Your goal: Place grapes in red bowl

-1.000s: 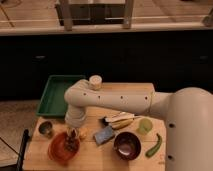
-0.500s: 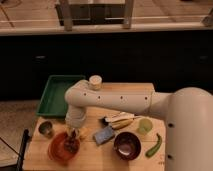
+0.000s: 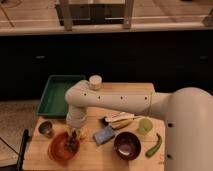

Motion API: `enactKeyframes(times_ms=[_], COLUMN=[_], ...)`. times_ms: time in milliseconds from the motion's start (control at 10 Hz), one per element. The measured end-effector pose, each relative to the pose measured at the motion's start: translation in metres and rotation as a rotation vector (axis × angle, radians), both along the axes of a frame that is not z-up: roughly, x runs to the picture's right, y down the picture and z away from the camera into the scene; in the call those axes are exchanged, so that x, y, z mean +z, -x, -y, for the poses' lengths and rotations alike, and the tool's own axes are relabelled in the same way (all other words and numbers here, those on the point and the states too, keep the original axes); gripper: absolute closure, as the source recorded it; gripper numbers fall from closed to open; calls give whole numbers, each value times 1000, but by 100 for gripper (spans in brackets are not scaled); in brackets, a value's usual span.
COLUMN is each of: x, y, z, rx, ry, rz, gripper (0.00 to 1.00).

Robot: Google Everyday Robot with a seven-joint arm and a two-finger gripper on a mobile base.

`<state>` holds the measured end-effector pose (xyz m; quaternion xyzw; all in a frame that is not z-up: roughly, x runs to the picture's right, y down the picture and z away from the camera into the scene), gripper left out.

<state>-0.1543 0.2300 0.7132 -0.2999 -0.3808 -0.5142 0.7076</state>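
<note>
While gripper (image 3: 73,136) stays unmoved over red bowl (image 3: 54,151), fingers closed, seemingly on grapes (image 3: 71,144).

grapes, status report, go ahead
Claw shut, low over red bowl. Dark grapes at claw tips, inside bowl rim; grip unclear. Nearby metal cup, blue object clear of bowl.

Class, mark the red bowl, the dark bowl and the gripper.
red bowl (image 3: 53,150), camera view, left wall
dark bowl (image 3: 127,146), camera view, bare inside
gripper (image 3: 73,137), camera view, between its fingertips, above the red bowl
</note>
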Motion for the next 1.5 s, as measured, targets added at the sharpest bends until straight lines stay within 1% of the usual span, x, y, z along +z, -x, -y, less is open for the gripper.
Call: enactKeyframes(times_ms=[1500], x=[5], y=[-3], z=[-4], rx=[-34], ry=[3], rz=[6], gripper=[95])
